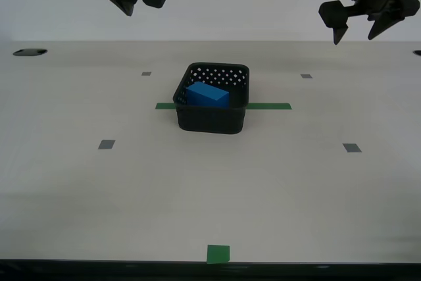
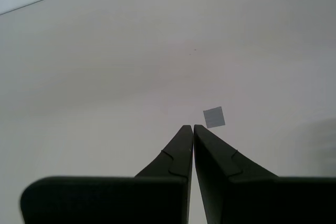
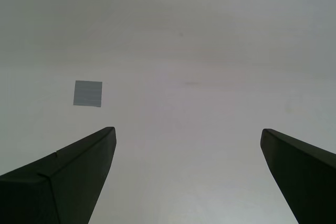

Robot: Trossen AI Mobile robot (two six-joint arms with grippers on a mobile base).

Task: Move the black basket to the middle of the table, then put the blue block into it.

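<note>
The black basket point(image 1: 212, 118) stands in the middle of the table point(image 1: 210, 189), over the green tape strip point(image 1: 270, 106). The blue block point(image 1: 207, 95) lies tilted inside it. My first gripper point(image 1: 354, 39) hangs high at the exterior view's right, open and empty; in the first wrist view point(image 3: 188, 129) its jaws stand wide apart over bare tabletop. My second gripper point(image 1: 129, 12) hangs high at the exterior view's left, shut and empty; in the second wrist view point(image 2: 189, 126) its fingertips meet. Both grippers are well away from the basket.
A green square point(image 1: 218, 253) marks the table's front edge. Small grey squares point(image 1: 106, 144) point(image 1: 352, 148) point(image 1: 146, 74) point(image 1: 306, 76) lie flat around the basket; one shows in each wrist view point(image 2: 213, 117) point(image 3: 87, 93). A dark hole point(image 1: 29, 52) sits at the back corner.
</note>
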